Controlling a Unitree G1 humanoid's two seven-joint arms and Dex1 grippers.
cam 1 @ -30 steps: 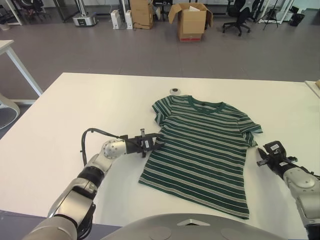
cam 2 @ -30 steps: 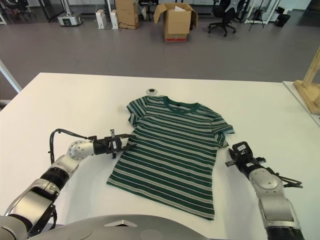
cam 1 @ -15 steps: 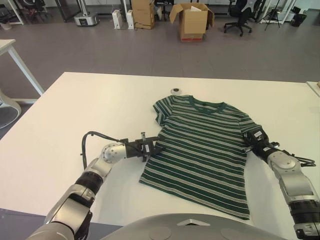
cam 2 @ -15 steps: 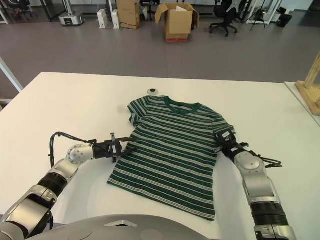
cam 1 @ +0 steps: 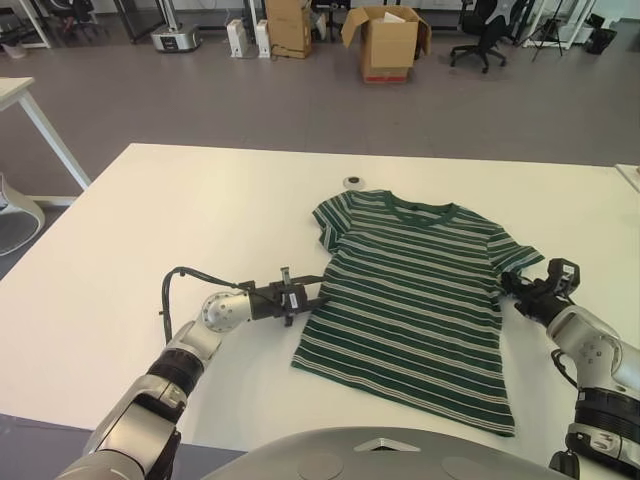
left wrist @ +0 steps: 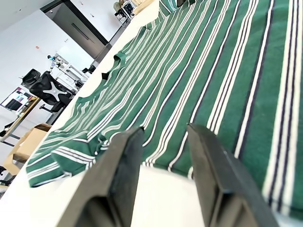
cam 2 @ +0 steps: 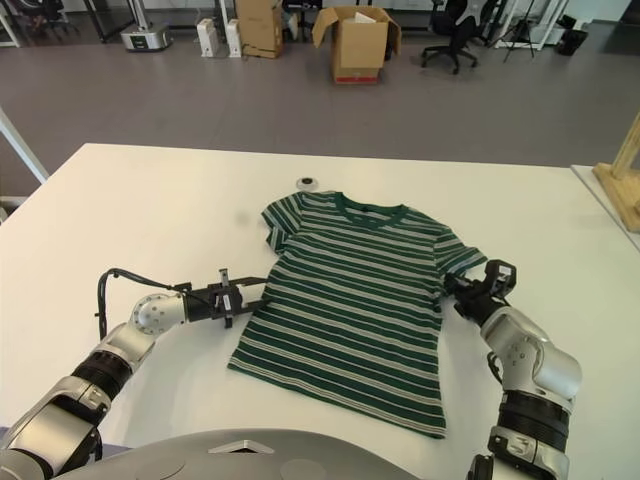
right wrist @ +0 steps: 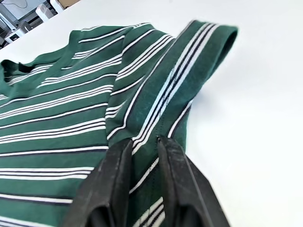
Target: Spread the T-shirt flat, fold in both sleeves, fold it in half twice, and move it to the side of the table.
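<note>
A green T-shirt [cam 1: 410, 290] with white stripes lies front up on the white table [cam 1: 150, 220], collar toward the far edge and both sleeves spread out. My left gripper [cam 1: 312, 298] lies low on the table at the shirt's left side seam. It is open, and the shirt's edge [left wrist: 161, 158] sits just inside the gap between its fingers [left wrist: 118, 175]. My right gripper [cam 1: 508, 286] is at the underarm of the right sleeve [right wrist: 199, 61]. It is shut on the cloth there, which is pinched between its fingers [right wrist: 111, 175].
A small round object [cam 1: 352, 182] sits on the table just behind the collar. A wooden stand [cam 2: 622, 185] is at the table's right edge. There is bare table to the left of the shirt and in front of it. Cardboard boxes [cam 1: 385, 40] stand on the floor far behind.
My right gripper came in from the bare table to the right sleeve, closed on it and drew it right. The whole shirt slid slightly right. The left gripper stayed at the left seam.
</note>
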